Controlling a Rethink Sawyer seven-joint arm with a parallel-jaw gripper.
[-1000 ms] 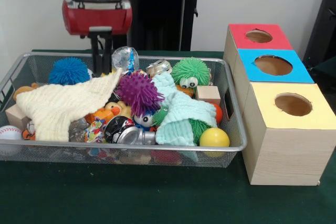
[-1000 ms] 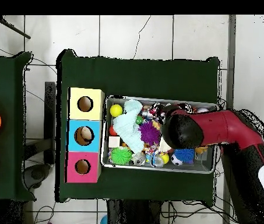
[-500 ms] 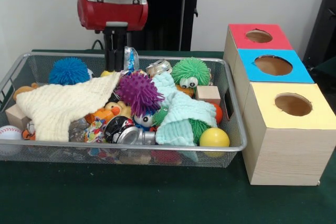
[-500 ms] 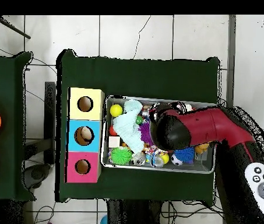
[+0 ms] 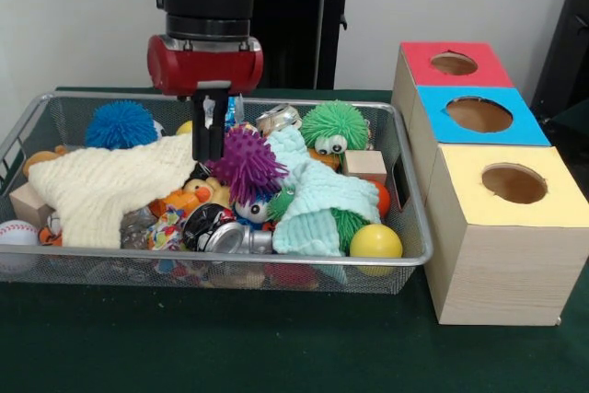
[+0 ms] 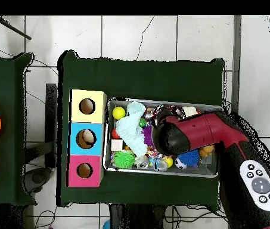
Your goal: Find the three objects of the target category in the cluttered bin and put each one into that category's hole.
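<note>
The bin (image 5: 405,181) lies on the green desk (image 5: 276,347), filling the left and centre of the front view. Its long axis runs left to right in both views. In the overhead view the bin (image 6: 211,174) sits in the centre of the frame, just right of the three boxes.

One wrapper (image 5: 167,225), printed red, yellow and blue, lies crumpled low in the bin, left of centre in the front view, between the cream cloth (image 5: 110,186) and a can (image 5: 225,236). Its orientation cannot be told. Other wrappers cannot be identified in the clutter.

The end effector (image 5: 209,149) hangs from the red arm (image 5: 204,62) at upper centre-left of the front view. Its fingers (image 5: 202,131) point straight down and stand close together; whether they hold anything cannot be told. The tips sit at the right edge of the cream cloth, just left of the purple ball (image 5: 244,163). In the overhead view the arm (image 6: 208,134) covers the middle of the bin.

Further contents:
- blue ball (image 5: 121,123), upper left
- green ball (image 5: 334,124), upper centre
- mint cloth (image 5: 317,195), centre right
- yellow ball (image 5: 375,242), lower right corner
- baseball (image 5: 17,235), far left

The red box (image 5: 453,63), blue box (image 5: 479,115) and yellow box (image 5: 511,186) stand in a touching row at the right of the front view, each with one round hole on top.
</note>
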